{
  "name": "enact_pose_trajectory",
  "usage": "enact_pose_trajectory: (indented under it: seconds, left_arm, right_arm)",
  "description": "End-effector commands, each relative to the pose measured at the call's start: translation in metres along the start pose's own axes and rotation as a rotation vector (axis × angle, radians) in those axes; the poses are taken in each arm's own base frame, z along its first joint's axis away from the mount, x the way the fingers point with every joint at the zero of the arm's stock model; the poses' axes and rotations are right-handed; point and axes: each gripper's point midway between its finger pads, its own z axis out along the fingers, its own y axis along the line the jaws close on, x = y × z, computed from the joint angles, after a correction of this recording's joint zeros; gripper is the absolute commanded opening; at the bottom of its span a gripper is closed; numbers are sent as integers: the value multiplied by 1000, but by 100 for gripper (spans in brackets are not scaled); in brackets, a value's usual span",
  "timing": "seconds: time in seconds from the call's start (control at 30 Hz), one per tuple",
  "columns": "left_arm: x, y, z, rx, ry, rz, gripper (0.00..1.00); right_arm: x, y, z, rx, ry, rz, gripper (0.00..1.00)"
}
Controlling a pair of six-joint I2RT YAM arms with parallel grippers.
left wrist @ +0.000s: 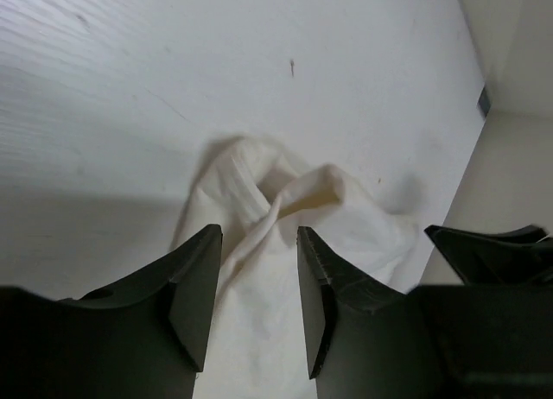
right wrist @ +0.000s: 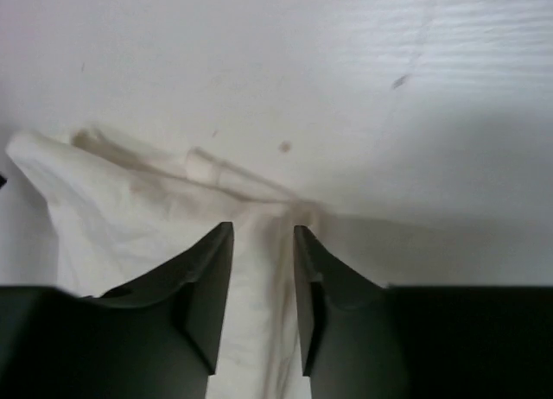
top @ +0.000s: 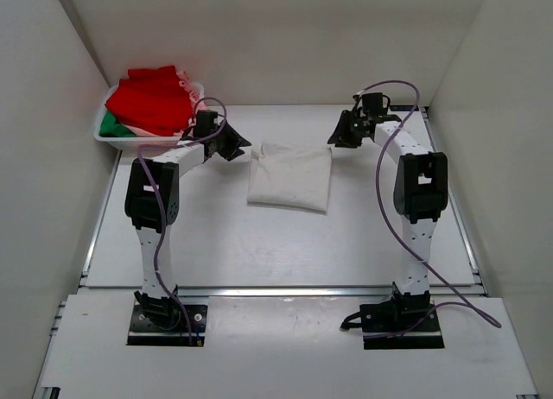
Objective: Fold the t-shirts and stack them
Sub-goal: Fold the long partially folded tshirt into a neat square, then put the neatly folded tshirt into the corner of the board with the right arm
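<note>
A folded off-white t-shirt (top: 290,176) lies on the table between the two arms. My left gripper (top: 239,145) is open just above its far left corner; in the left wrist view (left wrist: 259,235) the bunched cloth (left wrist: 285,200) lies under and between the fingers. My right gripper (top: 336,139) is open at the shirt's far right corner; in the right wrist view (right wrist: 263,231) the wrinkled cloth (right wrist: 138,200) lies below the fingers. A red t-shirt (top: 154,97), a pale pink one (top: 187,82) and a green one (top: 112,126) sit piled in a basket at the far left.
The white mesh basket (top: 117,141) stands in the far left corner against the side wall. White walls close in the table on the left, back and right. Cables loop off both arms.
</note>
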Motion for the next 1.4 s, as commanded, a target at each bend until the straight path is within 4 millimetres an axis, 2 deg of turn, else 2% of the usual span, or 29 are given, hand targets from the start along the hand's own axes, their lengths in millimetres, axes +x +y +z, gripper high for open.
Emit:
enact_pose_trajectory:
  seconds: [0.0,0.07,0.1,0.13,0.17,0.2,0.27,0.33,0.37,0.4,0.43,0.47,0.5,0.6,0.7,0.73,0.77,0.83,0.87,0.93,1.0,1.03,1.07,1.1,1.13,1.2,1.23,1.33,1.37]
  left_arm:
    - [-74,-44,-37,145,-279,-50,54]
    - [-75,-41,-47,131,-314,-40,57]
    - [-71,-47,-52,137,-317,-8,57]
    - [-63,-46,-53,135,-289,15,58]
    - [-58,-51,-55,148,-269,30,58]
    - [-49,-44,-49,142,-221,47,58]
    - [-20,-45,-38,122,-112,99,58]
    - [-1,-46,-30,109,-45,141,57]
    - [16,-51,-23,112,1,163,58]
    - [23,-53,-20,117,26,167,58]
    - [38,-52,-13,111,61,175,58]
    - [51,-50,-6,91,97,175,58]
    - [54,-55,-5,92,105,181,58]
    - [78,-18,15,-68,175,196,58]
    - [81,-7,16,-75,188,161,57]
    - [89,8,18,-95,207,147,57]
    - [84,6,15,-81,186,133,57]
    - [85,17,12,-90,188,121,57]
    - [82,10,11,-68,180,127,57]
    - [78,6,4,-44,187,116,57]
    - [73,-2,-6,-14,198,109,58]
    - [74,-4,-10,-3,213,107,58]
    - [67,-16,-22,29,206,122,59]
    - [63,-20,-33,36,198,123,59]
    - [63,-22,-42,48,195,130,60]
    - [57,-29,-61,71,172,148,60]
    - [57,-32,-72,80,163,159,60]
    - [60,-30,-90,81,160,184,61]
    - [63,-34,-98,94,165,192,61]
  right_arm:
    - [-106,4,-28,-44,-357,3,35]
    - [-119,-1,-32,-27,-412,-1,41]
    - [-124,-1,-35,-14,-425,-3,46]
    - [-125,0,-37,-7,-426,-20,49]
    - [-116,2,-35,-5,-394,-21,53]
    - [-105,-1,-34,4,-350,-20,56]
    - [-80,-4,-33,9,-277,-11,60]
    - [-31,-6,-24,4,-173,23,67]
    - [-6,-10,-23,12,-127,52,69]
    - [-2,-5,-29,1,-136,47,74]
    - [27,-2,-20,1,-81,63,77]
    - [42,1,-23,10,-61,63,78]
    - [53,1,-22,22,-43,62,81]
    - [86,14,-12,42,45,42,87]
    - [102,22,3,52,124,29,88]
    - [115,20,8,62,172,34,85]
    - [111,27,10,53,177,17,78]
    - [119,34,18,-4,223,26,17]
    - [116,37,18,-25,223,23,0]
    - [114,31,19,-16,236,3,0]
    - [83,13,15,27,195,-63,0]
    - [80,-6,13,81,211,-62,0]
    - [61,-22,5,120,200,-87,0]
    - [38,-40,-1,187,170,-130,0]
    - [20,-50,0,218,146,-183,0]
    - [-3,-92,-16,363,128,-220,0]
    - [-18,-105,-18,392,99,-238,0]
    - [-34,-152,-24,478,83,-202,0]
    - [-50,-166,-36,499,40,-185,0]
